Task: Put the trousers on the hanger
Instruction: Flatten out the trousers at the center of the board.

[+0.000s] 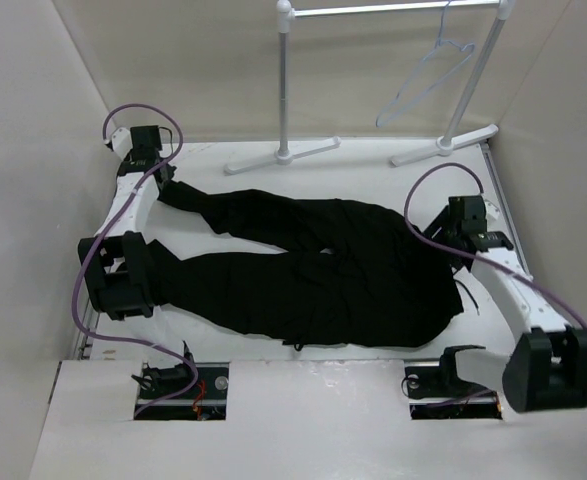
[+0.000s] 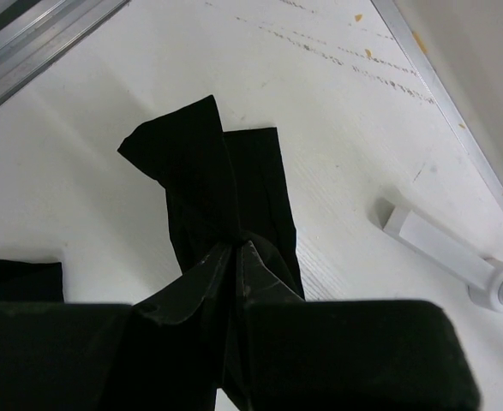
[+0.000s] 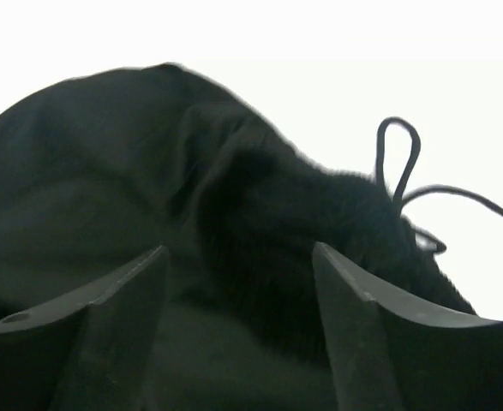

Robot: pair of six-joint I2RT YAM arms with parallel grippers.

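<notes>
The black trousers (image 1: 313, 265) lie flat across the table, legs to the left and waist to the right. My left gripper (image 1: 170, 188) is at the far leg's end. In the left wrist view it (image 2: 236, 250) is shut on that cuff (image 2: 204, 171), which is held above the table. My right gripper (image 1: 455, 250) is at the waistband. In the right wrist view it (image 3: 241, 257) is open, with its fingers (image 3: 131, 291) on either side of the bunched waistband (image 3: 285, 214). A drawstring loop (image 3: 397, 154) sticks out beside it. The pale wire hanger (image 1: 428, 85) hangs from the rack bar at the back right.
The white tube garment rack (image 1: 285, 80) stands at the back, its feet (image 1: 283, 155) on the table just beyond the trousers. One foot shows in the left wrist view (image 2: 440, 244). Enclosure walls close in the left, right and back. The metal table rim (image 2: 457, 111) runs along the edge.
</notes>
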